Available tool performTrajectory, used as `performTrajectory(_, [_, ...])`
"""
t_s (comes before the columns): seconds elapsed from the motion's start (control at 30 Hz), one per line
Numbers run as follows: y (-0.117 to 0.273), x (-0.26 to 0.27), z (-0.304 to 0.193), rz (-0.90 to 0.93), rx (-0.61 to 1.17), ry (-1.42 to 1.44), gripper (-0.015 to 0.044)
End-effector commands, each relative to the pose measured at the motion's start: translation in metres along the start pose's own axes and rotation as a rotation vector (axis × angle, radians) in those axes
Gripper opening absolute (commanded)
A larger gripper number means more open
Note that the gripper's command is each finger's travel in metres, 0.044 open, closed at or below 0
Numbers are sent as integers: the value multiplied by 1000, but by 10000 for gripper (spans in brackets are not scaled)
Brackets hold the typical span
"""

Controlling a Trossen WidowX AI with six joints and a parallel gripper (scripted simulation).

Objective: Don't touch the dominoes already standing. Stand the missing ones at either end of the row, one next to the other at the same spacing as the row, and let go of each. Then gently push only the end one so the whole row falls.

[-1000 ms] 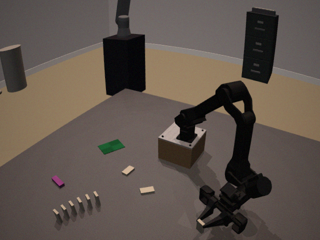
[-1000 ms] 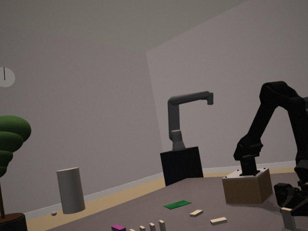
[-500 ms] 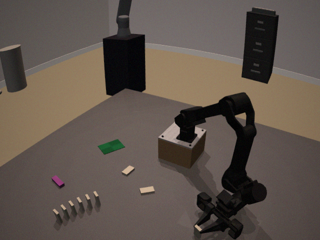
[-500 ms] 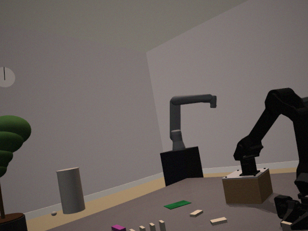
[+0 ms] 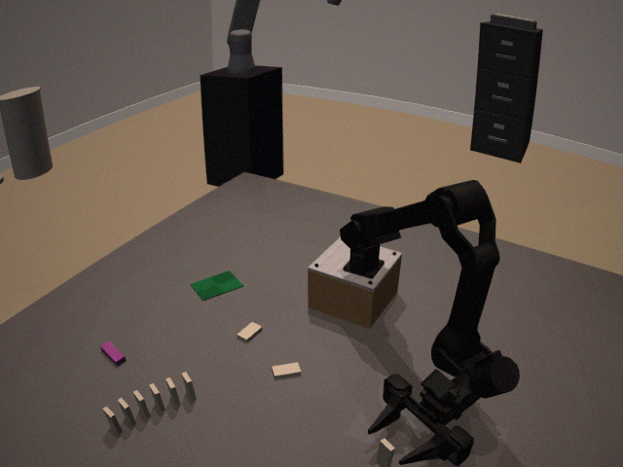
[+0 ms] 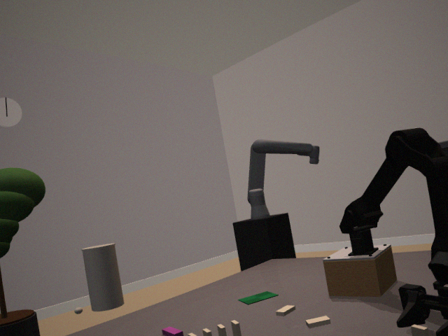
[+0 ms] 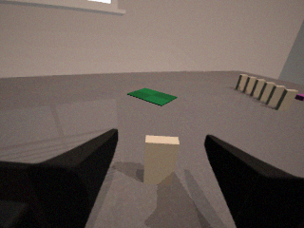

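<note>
A cream domino (image 5: 386, 452) (image 6: 419, 330) (image 7: 161, 161) stands upright by itself. My gripper (image 5: 384, 447) (image 7: 161, 137) is open, with one finger on each side of this domino and a gap to both in the wrist view. A row of several standing dominoes (image 5: 189, 386) (image 6: 236, 327) (image 7: 266, 91) is at the front left in the top view, well away from the gripper. One cream domino (image 5: 249, 332) (image 6: 285, 309) lies flat right of the row, and another cream domino (image 5: 286, 370) (image 6: 318, 320) lies flat nearer the gripper.
A magenta block (image 5: 112, 352) (image 6: 172, 331) (image 7: 299, 97) lies flat behind the row. A flat green rectangle (image 5: 216, 284) (image 6: 258, 297) (image 7: 152, 96) lies farther back. The arm's box base (image 5: 338, 298) (image 6: 353, 277) stands behind the flat dominoes.
</note>
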State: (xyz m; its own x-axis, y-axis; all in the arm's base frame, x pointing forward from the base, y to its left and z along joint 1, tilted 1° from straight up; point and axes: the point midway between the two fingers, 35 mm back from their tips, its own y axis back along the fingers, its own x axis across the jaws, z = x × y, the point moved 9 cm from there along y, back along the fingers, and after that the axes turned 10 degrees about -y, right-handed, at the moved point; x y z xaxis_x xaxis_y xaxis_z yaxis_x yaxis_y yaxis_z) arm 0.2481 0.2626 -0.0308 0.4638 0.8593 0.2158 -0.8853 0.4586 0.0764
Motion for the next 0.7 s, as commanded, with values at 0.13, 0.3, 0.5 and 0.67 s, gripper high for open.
performTrajectory(0.13, [0, 2, 6, 3, 3, 1, 440])
performTrajectory(0.3, [4, 9, 47, 0, 0, -1, 440])
performTrajectory(0.5, [-19, 29, 52, 43, 146, 68, 440])
performTrajectory(0.67, [-63, 50, 69, 60, 497, 159, 440])
